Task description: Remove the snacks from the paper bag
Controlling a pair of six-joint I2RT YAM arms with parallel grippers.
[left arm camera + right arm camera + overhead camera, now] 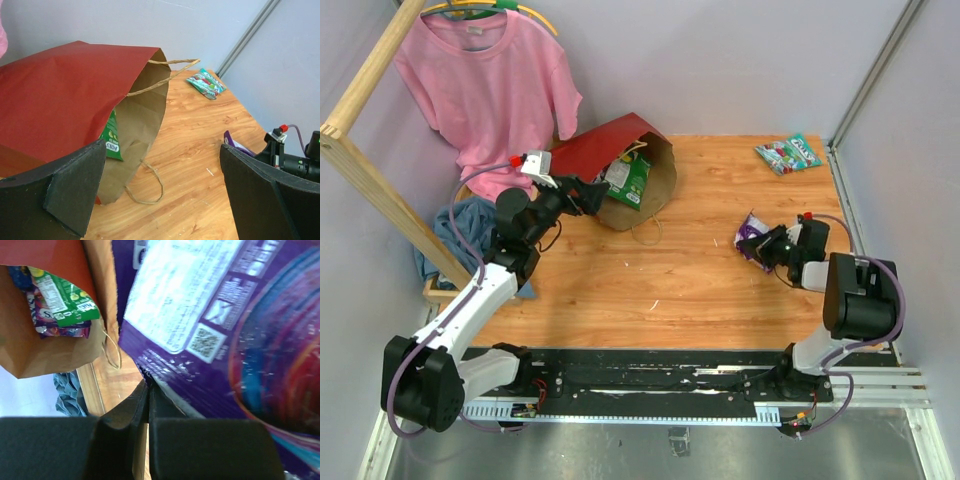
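The dark red paper bag point(610, 150) lies on its side at the back left of the table, its brown mouth facing right. A green Fox's packet point(628, 178) shows in the mouth, and also in the left wrist view point(111, 140) and the right wrist view point(62, 297), with more packets behind it. My left gripper point(595, 195) is open beside the bag's mouth point(140, 125), holding nothing. My right gripper point(765, 243) is shut on the edge of a purple packet point(752, 235), which fills the right wrist view point(215, 320). A green-and-red packet point(788, 153) lies at the back right.
A pink T-shirt point(485, 90) hangs at the back left by a wooden frame point(370, 180). A blue cloth point(455, 230) lies off the table's left edge. The bag's loop handle point(150, 185) rests on the wood. Grey walls enclose the table.
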